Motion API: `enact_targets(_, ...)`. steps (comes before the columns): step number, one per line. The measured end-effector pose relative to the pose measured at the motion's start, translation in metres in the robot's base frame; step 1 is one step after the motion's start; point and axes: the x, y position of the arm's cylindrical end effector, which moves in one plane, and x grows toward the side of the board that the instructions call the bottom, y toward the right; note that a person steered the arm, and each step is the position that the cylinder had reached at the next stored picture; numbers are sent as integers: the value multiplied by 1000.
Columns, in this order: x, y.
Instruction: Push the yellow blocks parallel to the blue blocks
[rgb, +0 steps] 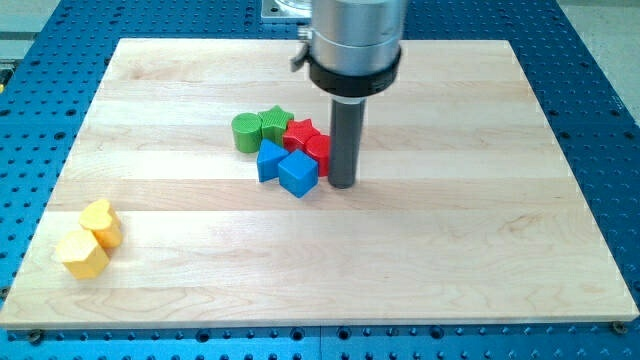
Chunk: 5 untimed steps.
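Take the blue cube as your landmark, near the middle of the wooden counter. A second blue block, angular in outline, touches it on the view's left. Directly above the cube toward the view's top sits a red star-shaped block, and another red block is just beside the cube on the view's right, partly hidden behind the rod. Up and to the view's left of the cube you have a green cylinder and a green star-like block, touching each other and crowding the blue and red pieces. All six form one tight cluster.

The two yellow blocks lie well apart from the cube, far toward the view's lower left near the counter's corner: a yellow heart-like block touching a yellow hexagonal block below it.

There is no hand here to open or close, only a rod holding nothing. My tip rests on the counter just right of the blue cube, against the partly hidden red block.
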Motion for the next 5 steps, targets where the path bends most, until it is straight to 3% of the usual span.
enact_targets(1,83,-23)
enact_targets(2,102,-169)
enact_targets(3,125,-232)
enact_targets(4,155,-259)
enact_targets(5,132,-312)
